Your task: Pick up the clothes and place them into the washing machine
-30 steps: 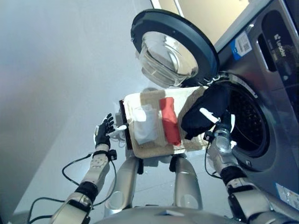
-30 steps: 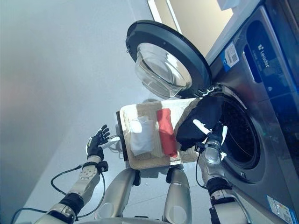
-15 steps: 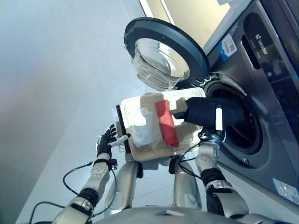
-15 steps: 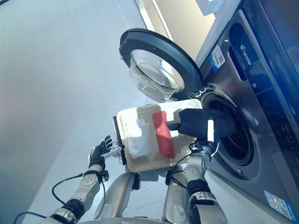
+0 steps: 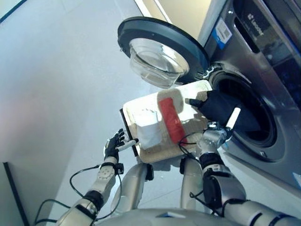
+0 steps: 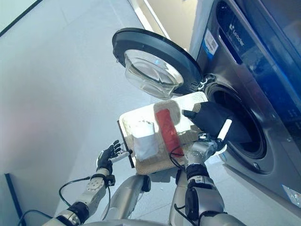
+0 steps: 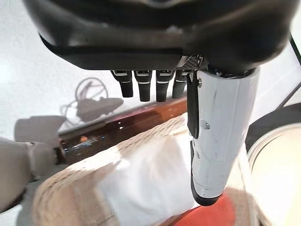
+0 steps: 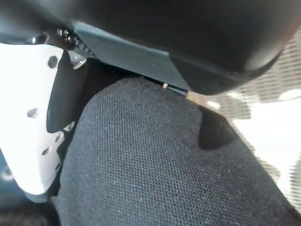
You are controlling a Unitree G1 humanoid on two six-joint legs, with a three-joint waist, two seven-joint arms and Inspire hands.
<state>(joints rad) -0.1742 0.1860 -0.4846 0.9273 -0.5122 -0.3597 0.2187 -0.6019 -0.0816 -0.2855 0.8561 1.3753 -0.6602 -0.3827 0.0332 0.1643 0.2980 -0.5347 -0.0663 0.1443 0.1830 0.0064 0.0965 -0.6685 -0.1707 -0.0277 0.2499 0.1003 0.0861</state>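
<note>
A black garment point(image 5: 218, 106) hangs partly inside the washing machine's round drum opening point(image 5: 275, 141), over the right end of a wicker basket point(image 5: 141, 101). My right hand point(image 5: 215, 135) is shut on it from below, and in the right wrist view the black garment point(image 8: 155, 165) fills the space beside the white-covered thumb point(image 8: 28, 117). A folded white cloth point(image 5: 148, 129) and a red cloth point(image 5: 171, 120) lie side by side in the basket. My left hand point(image 5: 114, 146) stays open beside the basket's left edge, holding nothing. The left wrist view shows the white cloth point(image 7: 141, 183) past it.
The machine's round glass door point(image 5: 160, 52) stands swung open just beyond the basket. A dark glossy strip point(image 5: 127, 129) runs along the basket's left side. Pale floor point(image 5: 56, 84) spreads out to the left.
The right hand has carried the black garment from above the basket rightward into the drum's mouth. The camera has shifted too. The left hand keeps its place by the basket.
</note>
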